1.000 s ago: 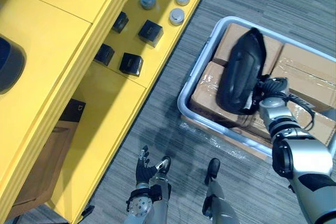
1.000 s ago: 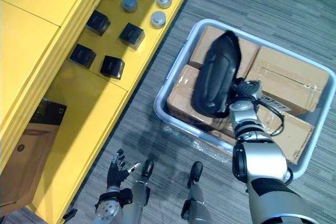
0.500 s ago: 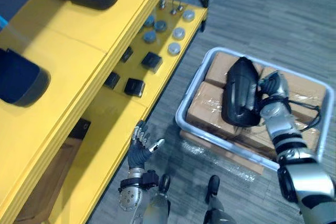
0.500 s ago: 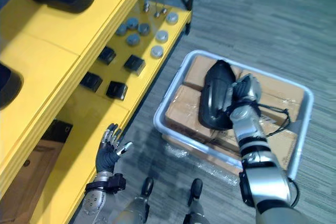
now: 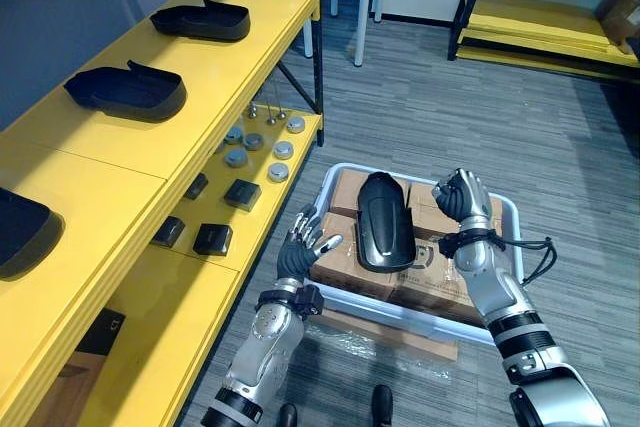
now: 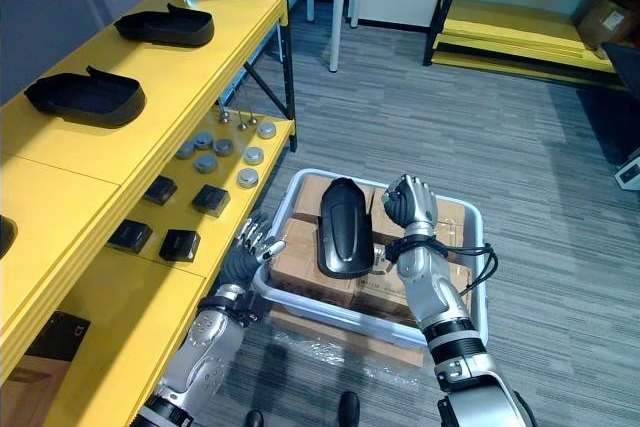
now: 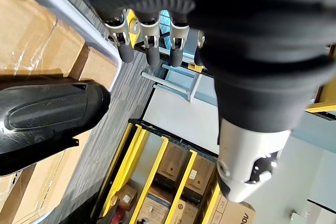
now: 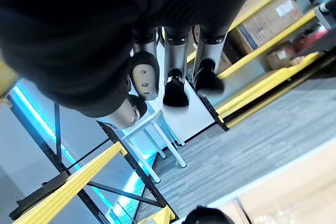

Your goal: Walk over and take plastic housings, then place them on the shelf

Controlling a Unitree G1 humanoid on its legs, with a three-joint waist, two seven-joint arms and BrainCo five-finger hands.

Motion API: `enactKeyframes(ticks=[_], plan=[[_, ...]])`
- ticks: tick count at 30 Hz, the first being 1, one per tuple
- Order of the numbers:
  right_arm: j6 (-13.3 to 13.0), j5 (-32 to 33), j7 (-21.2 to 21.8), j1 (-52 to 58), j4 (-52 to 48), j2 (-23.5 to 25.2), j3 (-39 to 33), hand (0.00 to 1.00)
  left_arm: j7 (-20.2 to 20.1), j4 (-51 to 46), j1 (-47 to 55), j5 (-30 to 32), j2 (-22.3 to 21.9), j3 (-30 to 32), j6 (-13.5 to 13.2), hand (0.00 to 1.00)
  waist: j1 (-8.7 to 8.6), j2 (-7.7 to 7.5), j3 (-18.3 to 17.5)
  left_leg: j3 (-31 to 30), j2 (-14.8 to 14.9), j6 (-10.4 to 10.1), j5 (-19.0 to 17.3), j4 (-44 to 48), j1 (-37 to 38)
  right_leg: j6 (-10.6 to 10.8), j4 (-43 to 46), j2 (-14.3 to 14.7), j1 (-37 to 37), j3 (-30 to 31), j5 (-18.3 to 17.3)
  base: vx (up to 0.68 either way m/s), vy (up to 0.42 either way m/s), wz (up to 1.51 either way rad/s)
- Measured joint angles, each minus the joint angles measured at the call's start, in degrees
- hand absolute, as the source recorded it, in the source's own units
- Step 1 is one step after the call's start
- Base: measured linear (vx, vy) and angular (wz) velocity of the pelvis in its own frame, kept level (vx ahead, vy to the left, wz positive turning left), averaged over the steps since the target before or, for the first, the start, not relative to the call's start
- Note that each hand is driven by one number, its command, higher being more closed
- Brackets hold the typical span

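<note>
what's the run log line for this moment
housing: on boxes in tray, unheld | left hand: open, by tray rim | right hand: shut, empty, beside housing | shelf: other housings on top

The left hand (image 5: 298, 252) and right hand (image 5: 460, 197) have silver fingers with dark tips and dark ribbed covers; the arms are silver-grey with black rings.

The bin (image 5: 400, 312) stands on the floor just right of the shelf (image 5: 120, 162), with cardboard boxes (image 5: 338, 259) packed in it and one plastic housing (image 5: 385, 222) lying on top of them. More housings (image 5: 125, 92) sit in a row along the shelf's top board (the nearest cut off at the edge). Small blocks (image 5: 242, 194) and round caps (image 5: 278, 172) lie on the level below. The left hand (image 5: 300, 252) is by the bin's left rim, and the right hand (image 5: 462, 195) is over its right side, beside the housing.
</note>
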Motion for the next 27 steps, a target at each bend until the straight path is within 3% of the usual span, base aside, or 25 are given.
enactKeyframes(ticks=[4, 11, 17, 23, 27], plan=[[0.83, 3.78, -2.79, -7.25, 16.71, 1.47, -7.32, 0.0, 1.86, 0.01, -0.23, 2.94, -0.26, -0.79, -0.06, 0.0, 1.56, 0.07, 0.85, -0.2, 0.06, -0.52, 0.79, 0.54, -3.68, -0.53, 0.06, 0.06, -3.2, -0.31, 1.07, -0.03, -0.007, 0.03], [1.52, 9.21, -7.09, -15.73, 25.23, 0.24, -13.57, 0.0, 2.96, 0.02, 2.74, 10.23, -1.87, -2.24, 0.93, 0.0, 1.83, 1.39, 7.12, -2.8, -0.76, -0.58, 0.84, 2.52, -6.82, -0.4, 0.07, -0.52, -3.98, -2.78, 1.19, -0.01, 0.024, 0.19], [1.43, 11.5, -9.01, -21.67, 31.83, -7.65, -14.45, 0.0, 2.94, 2.06, 8.26, 12.62, -2.13, -2.16, 1.69, 0.0, 2.89, 3.74, 11.03, -5.15, -1.79, -0.22, 1.84, 2.3, -10.11, 0.02, 0.08, -1.31, -6.09, -4.89, 1.26, 0.02, 0.023, 0.21], [1.14, 11.89, -9.81, -23.26, 36.64, -11.54, -13.94, 0.0, 2.69, 2.62, 14.75, 14.83, -2.05, -2.81, 2.02, 0.0, 4.63, 4.19, 12.38, -5.26, -2.49, -0.02, 1.99, 2.45, -12.49, 0.63, 0.08, -1.98, -8.39, -4.85, 1.41, 0.03, 0.016, 0.04], [0.77, 13.66, -10.31, -25.55, 40.52, -13.25, -9.58, 0.0, 2.63, 1.86, 17.53, 15.35, -2.01, -3.76, 1.03, 0.0, 5.22, 4.78, 12.79, -5.98, -2.89, 0.08, 2.04, 3.1, -15.02, 1.06, 0.08, -2.24, -10.36, -5.0, 1.69, 0.01, 0.006, 0.06]])
